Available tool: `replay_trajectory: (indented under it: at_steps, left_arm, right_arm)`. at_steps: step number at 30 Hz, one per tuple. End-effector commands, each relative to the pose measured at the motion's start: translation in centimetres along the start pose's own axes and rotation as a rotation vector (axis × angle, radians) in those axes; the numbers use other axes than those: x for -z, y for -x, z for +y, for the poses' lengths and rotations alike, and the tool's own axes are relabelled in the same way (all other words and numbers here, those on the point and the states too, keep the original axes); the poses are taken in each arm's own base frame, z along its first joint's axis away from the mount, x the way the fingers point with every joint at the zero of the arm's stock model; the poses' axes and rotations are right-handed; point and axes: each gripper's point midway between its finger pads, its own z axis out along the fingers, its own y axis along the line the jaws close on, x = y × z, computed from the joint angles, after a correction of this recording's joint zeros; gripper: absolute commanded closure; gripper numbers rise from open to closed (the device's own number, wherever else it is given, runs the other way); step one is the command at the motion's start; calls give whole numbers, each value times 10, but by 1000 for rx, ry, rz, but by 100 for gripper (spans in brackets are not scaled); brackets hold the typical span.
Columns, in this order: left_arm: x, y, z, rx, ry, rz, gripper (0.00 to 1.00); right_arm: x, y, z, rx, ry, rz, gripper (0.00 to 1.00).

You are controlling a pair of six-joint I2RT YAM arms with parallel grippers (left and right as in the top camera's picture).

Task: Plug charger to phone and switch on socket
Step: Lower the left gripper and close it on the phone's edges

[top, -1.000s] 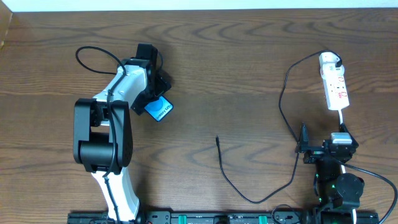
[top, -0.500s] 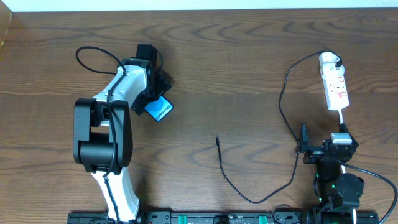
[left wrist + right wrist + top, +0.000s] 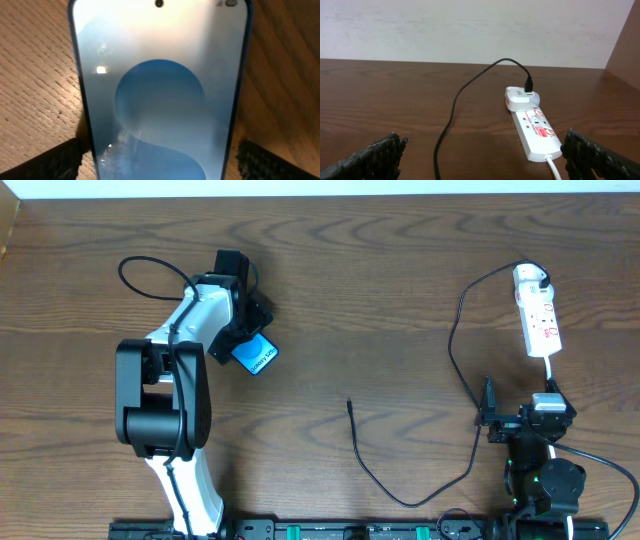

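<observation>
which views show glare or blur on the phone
Left wrist: the phone fills the frame in soft focus, its top washed out by white glare, with a small bright reflection at left. Overhead: the phone is small and evenly lit, with no glare. Right wrist: no phone; the socket is sharp, the near fingers blurred.

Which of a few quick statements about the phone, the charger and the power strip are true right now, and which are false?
1. The phone sits between the left gripper's fingers. True.
2. The charger has its connector tip in the phone. False: the tip lies loose on the table, well apart from the phone.
3. The charger's white adapter sits in the socket. True.
4. The right gripper grips the cable. False: it is open and empty.
</observation>
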Motion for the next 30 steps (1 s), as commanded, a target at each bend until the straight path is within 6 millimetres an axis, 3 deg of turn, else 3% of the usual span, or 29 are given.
replay_trajectory:
  at_steps: [1,22,30]
  left_arm:
    - [-22,-16,15,8,36,78,5]
    - [-22,-16,15,8,37,78,7]
    - [-24,-18,18,8,44,83,13]
  right_arm:
    - [0,0,0,-1,1,0,1]
    - [0,0,0,-1,1,0,1]
    - [0,0,0,-1,1,0,1]
